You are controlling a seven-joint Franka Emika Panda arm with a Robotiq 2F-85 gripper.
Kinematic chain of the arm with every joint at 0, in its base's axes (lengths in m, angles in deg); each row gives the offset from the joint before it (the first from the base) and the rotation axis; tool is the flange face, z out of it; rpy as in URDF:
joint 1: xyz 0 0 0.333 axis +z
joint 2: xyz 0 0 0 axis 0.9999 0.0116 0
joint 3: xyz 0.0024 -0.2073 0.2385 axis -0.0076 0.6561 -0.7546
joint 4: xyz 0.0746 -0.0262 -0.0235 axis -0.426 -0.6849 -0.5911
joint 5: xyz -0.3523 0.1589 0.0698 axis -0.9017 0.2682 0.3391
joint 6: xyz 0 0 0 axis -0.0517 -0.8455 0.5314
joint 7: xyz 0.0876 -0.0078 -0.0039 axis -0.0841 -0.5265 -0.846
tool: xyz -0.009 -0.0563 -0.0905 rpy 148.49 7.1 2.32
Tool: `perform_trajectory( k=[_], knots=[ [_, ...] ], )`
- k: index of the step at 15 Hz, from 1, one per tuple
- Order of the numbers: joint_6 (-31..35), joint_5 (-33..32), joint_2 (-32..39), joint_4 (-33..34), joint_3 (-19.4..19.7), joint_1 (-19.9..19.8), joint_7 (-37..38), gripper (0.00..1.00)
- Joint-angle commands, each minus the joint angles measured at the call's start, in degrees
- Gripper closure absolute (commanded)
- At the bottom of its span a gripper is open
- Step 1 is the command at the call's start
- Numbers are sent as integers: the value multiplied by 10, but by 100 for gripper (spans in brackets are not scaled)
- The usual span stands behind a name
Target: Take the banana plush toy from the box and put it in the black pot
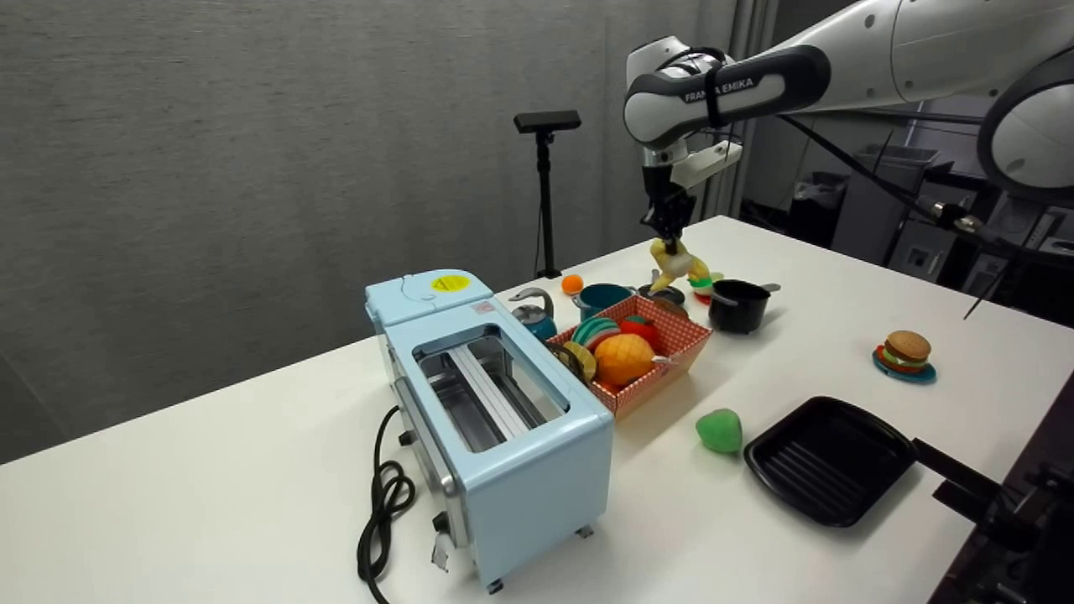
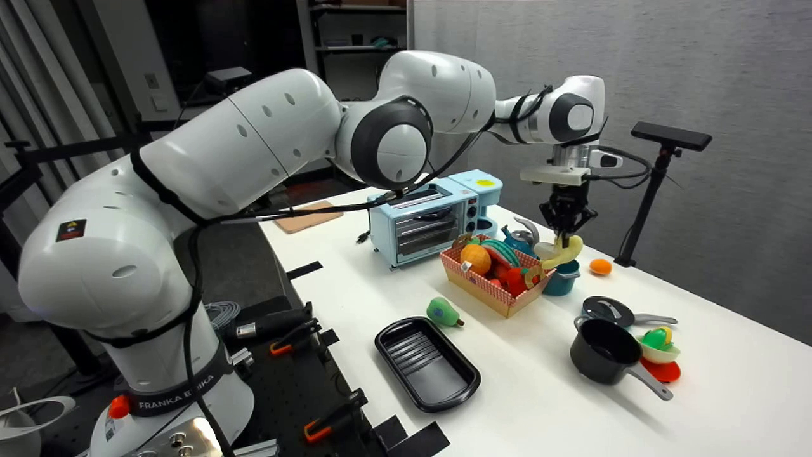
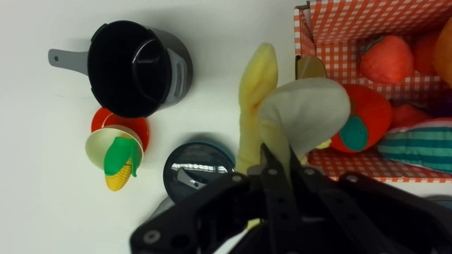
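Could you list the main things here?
Toaster oven: 1, blue, tabletop
Box: 1, red checked, tabletop
Stuffed produce: several, multicoloured, in box
Banana plush toy: 1, yellow, in jaws
Black pot: 1, black, tabletop
Lidded pan: 1, dark, tabletop
Teal pot: 1, teal, beside box
Kettle: 1, teal, tabletop
Orange toy: 1, orange, tabletop
Grill pan: 1, black, tabletop
Green toy: 1, green, tabletop
Toy corn: 1, yellow and green, in cream bowl
Toy burger: 1, brown, on blue plate
Stand: 1, black, by table edge
Arm: 1, white, overhead
Jaws: 2, black, closed on banana
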Motion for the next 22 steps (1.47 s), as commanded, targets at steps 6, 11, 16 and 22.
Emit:
perform_trajectory(
  k=[6, 11, 16, 22],
  knots=[
    [-1, 45, -4, -9, -22, -47, 0, 99],
    [6, 48, -11, -31, -25, -55, 1, 99],
    [12, 49, -27, -58, -31, -63, 0, 99],
    [22, 53, -55, -107, -32, -82, -5, 99]
  ],
)
